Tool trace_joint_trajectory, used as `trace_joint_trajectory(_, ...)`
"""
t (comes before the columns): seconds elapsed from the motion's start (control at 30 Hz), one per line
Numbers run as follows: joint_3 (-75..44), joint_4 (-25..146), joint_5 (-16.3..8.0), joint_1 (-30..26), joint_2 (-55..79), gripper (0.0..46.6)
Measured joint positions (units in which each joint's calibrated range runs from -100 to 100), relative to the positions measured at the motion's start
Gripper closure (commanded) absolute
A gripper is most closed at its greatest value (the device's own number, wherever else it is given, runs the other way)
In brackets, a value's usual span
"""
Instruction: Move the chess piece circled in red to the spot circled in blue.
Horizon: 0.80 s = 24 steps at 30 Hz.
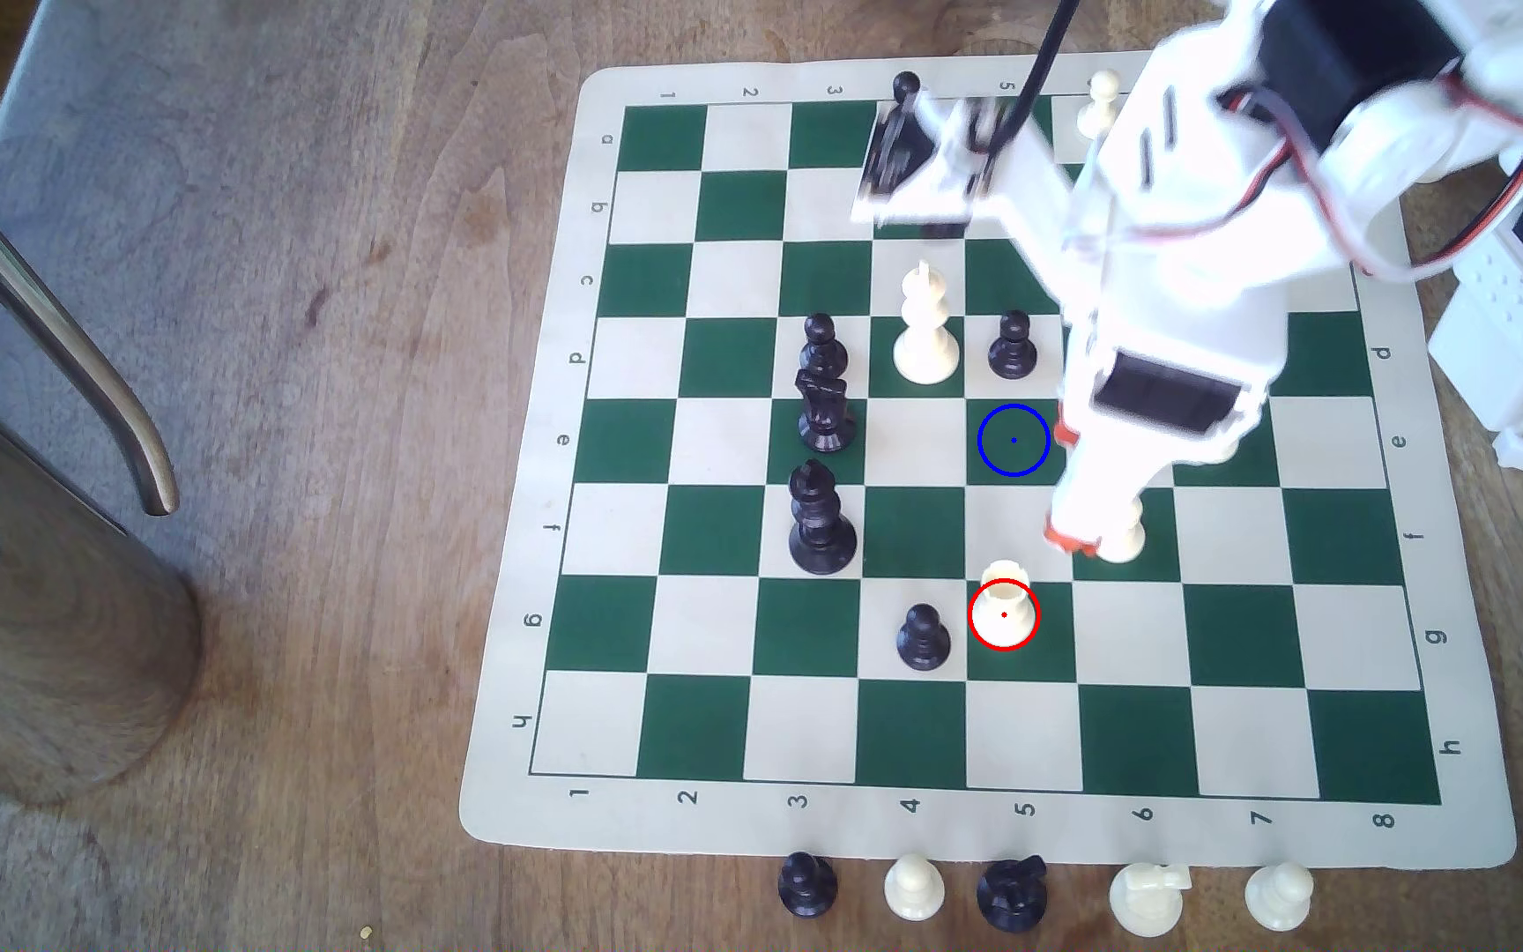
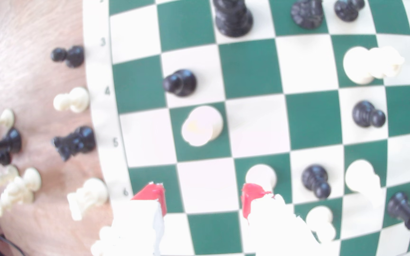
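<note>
- Hovering low over the board (image 1: 1463, 824), gripper (image 2: 201, 199) spread wide and empty, red-tipped fingers (image 2: 152, 197) apart with nothing between them.
- In the exterior view, tips near a cream pawn (image 1: 1122, 540), one row short of the rook (image 1: 1003, 609) and off to that view's right.
- Rook upright on its dark green square inside the red ring, a black pawn (image 1: 923, 636) just beside it on the exterior view's left.
- Spot (image 1: 1013, 440): bare green square in the same file, two rows further up, one bare pale square between.
- Handling, as a judgement: light, rigid plastic, smooth and likely slippery; wide base, so stable standing but easy to tip if nudged at the top.
- Best hold probably across the narrower body under the notched top, above the flared base, jaws kept clear of the black pawn.
- Counts, exterior view: one cream rook, one red ring, one blue ring.
- Six black pieces plainly seen on the board there, four cream ones with the rook; others likely hidden under the arm.
- Five pieces off the board along its near edge: two black, three cream.
</note>
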Motion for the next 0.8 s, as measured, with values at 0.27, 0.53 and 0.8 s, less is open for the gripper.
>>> trace_joint_trajectory(0.27,-3.80,-2.95,0.15,-0.96,12.23,24.0)
trace_joint_trajectory(0.53,-3.80,-5.42,0.15,-0.59,15.42,25.5)
trace_joint_trajectory(0.8,-3.80,-7.01,0.15,0.29,18.68,31.1)
